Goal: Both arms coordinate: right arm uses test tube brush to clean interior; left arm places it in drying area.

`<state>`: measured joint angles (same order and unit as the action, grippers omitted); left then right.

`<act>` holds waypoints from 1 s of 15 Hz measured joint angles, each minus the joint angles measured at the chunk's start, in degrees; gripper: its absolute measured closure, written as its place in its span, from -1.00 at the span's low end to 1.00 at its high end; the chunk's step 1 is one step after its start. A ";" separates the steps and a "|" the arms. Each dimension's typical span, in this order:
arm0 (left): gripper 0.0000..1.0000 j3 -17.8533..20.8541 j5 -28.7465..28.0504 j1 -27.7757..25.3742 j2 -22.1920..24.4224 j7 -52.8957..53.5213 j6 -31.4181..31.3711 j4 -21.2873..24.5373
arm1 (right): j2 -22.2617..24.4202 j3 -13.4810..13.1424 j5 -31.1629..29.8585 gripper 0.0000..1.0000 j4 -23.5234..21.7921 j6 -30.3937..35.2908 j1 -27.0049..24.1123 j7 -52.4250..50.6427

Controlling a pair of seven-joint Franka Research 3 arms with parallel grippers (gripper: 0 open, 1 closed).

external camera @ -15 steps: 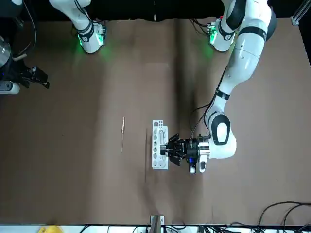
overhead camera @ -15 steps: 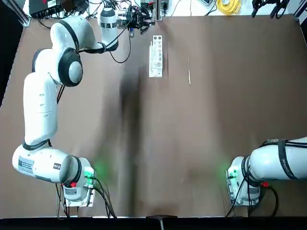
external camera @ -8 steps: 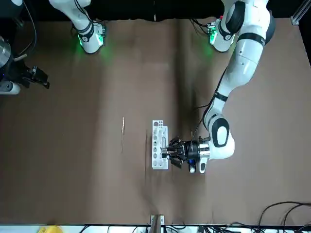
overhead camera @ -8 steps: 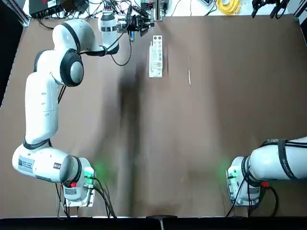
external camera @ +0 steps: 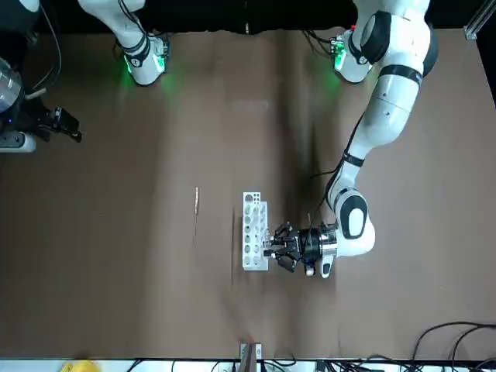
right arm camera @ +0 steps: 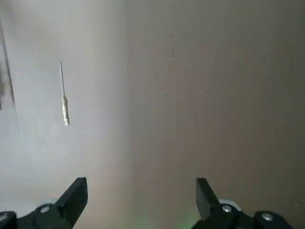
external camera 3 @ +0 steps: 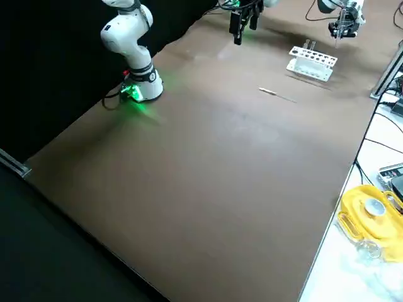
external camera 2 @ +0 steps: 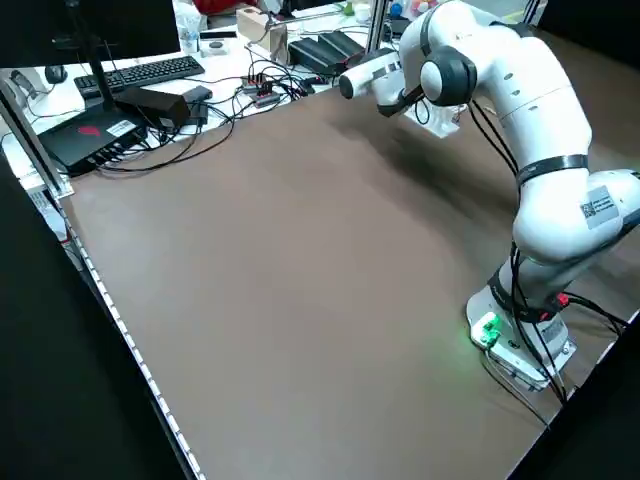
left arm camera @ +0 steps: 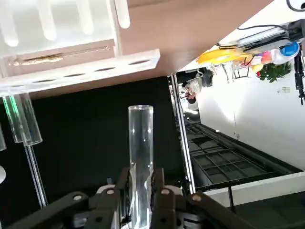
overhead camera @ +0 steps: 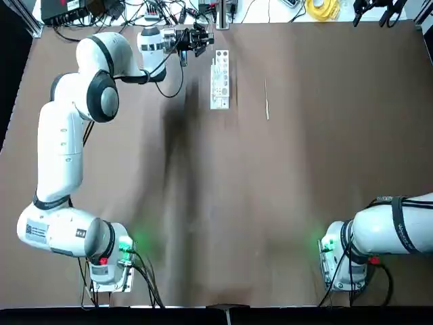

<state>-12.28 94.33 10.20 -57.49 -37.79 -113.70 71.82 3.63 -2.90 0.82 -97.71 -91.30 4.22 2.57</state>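
Note:
My left gripper (overhead camera: 201, 38) reaches to the table's far edge, just left of the far end of the white holed rack (overhead camera: 220, 79). It is shut on a clear glass test tube (left arm camera: 140, 157), held above the table beside the rack (left arm camera: 71, 71). Two more tubes (external camera 3: 308, 45) stand in the rack. The test tube brush (overhead camera: 266, 101) lies flat on the table to the right of the rack, untouched. My right gripper (right arm camera: 139, 198) hangs open and empty high over the right side of the table, far from the brush (right arm camera: 63, 102).
Cables, electronics and a yellow object (overhead camera: 323, 8) crowd the bench beyond the table's far edge. A metal post (overhead camera: 222, 13) stands at that edge near the rack. A keyboard (external camera 2: 150, 70) sits on a side desk. Brown table surface (overhead camera: 237, 203) stretches in front of both bases.
The left gripper has shifted slightly beside the rack's far end, still holding the tube. The right arm has shifted slightly too; the rack and brush have not moved.

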 joint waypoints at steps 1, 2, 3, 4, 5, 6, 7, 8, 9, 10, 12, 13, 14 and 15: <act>0.53 0.00 0.00 0.01 -0.27 0.00 0.00 -0.19 | -0.06 0.05 0.00 -1.00 -0.03 0.00 0.03 0.00; 0.53 -0.01 0.19 0.02 -0.63 0.00 0.00 -0.56 | -0.11 0.07 0.00 -1.00 -0.05 0.00 0.04 0.00; 0.53 -0.01 1.16 0.04 -1.05 0.00 0.00 -1.08 | -0.18 0.07 0.00 -1.00 -0.07 0.00 0.04 0.00; 0.53 -0.01 2.32 0.10 -1.45 0.00 0.00 -1.56 | -0.27 0.07 0.00 -1.00 -0.07 0.00 0.04 0.00; 0.53 -0.01 3.17 0.21 -1.79 0.00 0.00 -2.05 | -0.37 0.07 0.00 -1.00 -0.07 -0.01 0.04 0.00; 0.53 -0.01 3.56 0.35 -2.13 0.00 -0.01 -2.50 | -0.49 0.07 0.00 -1.00 -0.07 -0.01 0.04 0.00; 0.53 -0.02 3.68 0.47 -2.52 0.00 -0.01 -2.85 | -0.62 0.07 0.00 -1.00 -0.07 -0.04 0.04 0.00; 0.53 -0.06 3.73 0.56 -2.96 0.00 -0.01 -3.12 | -0.77 0.07 0.00 -1.00 -0.07 -0.19 0.04 0.00; 0.53 -0.08 3.74 0.62 -3.37 0.00 -0.01 -3.36 | -0.93 0.08 0.00 -1.00 -0.07 -0.56 0.05 0.00; 0.53 -0.10 3.75 0.65 -3.77 0.00 -0.02 -3.61 | -1.08 0.08 0.00 -1.00 -0.07 -0.82 0.06 0.00; 0.53 -0.10 3.75 0.66 -4.49 0.00 -0.06 -3.89 | -1.33 0.11 0.00 -1.00 -0.08 -1.00 0.09 0.00; 0.53 -0.11 3.75 0.66 -4.80 0.00 -0.06 -3.97 | -1.42 0.12 0.00 -1.00 -0.07 -1.02 0.10 0.00; 0.53 -0.11 3.75 0.70 -5.08 0.00 -0.06 -4.10 | -1.46 0.12 0.00 -1.00 -0.07 -1.02 0.12 0.00; 0.53 -0.11 3.75 0.77 -5.35 0.00 -0.06 -4.32 | -1.50 0.13 0.00 -1.00 -0.07 -1.03 0.13 0.00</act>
<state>-12.39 98.08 10.98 -62.84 -37.79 -113.76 67.51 2.14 -2.77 0.82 -97.79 -92.32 4.35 2.57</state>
